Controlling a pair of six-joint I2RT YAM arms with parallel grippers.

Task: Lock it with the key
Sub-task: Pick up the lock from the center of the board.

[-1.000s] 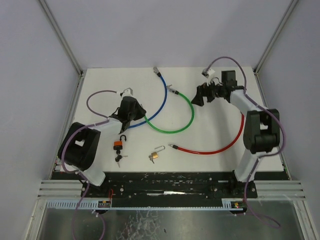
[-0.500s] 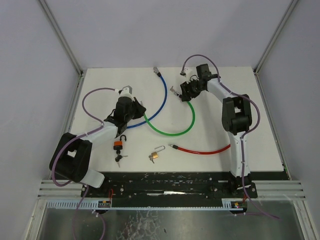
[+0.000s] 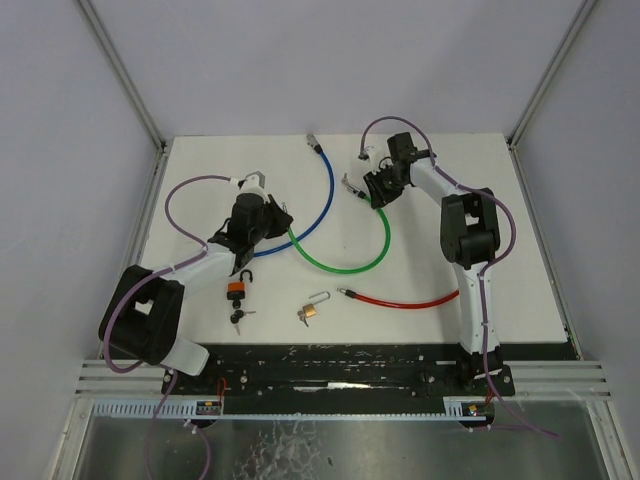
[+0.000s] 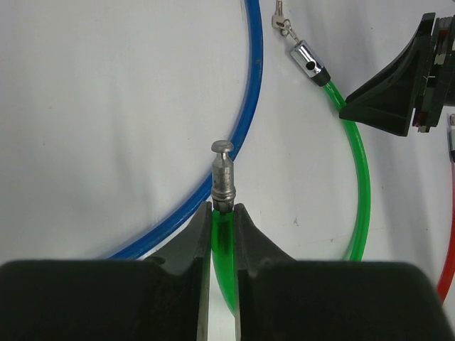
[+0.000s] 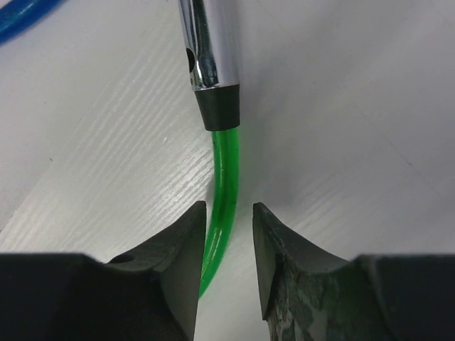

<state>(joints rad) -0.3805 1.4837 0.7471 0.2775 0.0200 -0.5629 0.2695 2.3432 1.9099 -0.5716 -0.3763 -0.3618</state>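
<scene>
Left tool [image 4: 222,211]: clamped on green cable [image 4: 222,245] behind its pin [image 4: 222,177]. Right tool [image 5: 229,234]: narrow, straddling cable, lock barrel [image 5: 208,50] at 12 o'clock; off-centre pinch could flick cable aside.

Count: 3 cables, 2 padlocks, at least 2 key bunches, 2 arms.
Cables: blue cable [image 3: 331,195], green cable [image 3: 345,267], red cable [image 3: 410,304]. Padlocks: orange padlock [image 3: 237,289], brass padlock [image 3: 310,314]. Key bunches [image 3: 238,318]: keys too small to count. Left arm [image 3: 190,265], right arm [image 3: 470,230].
</scene>
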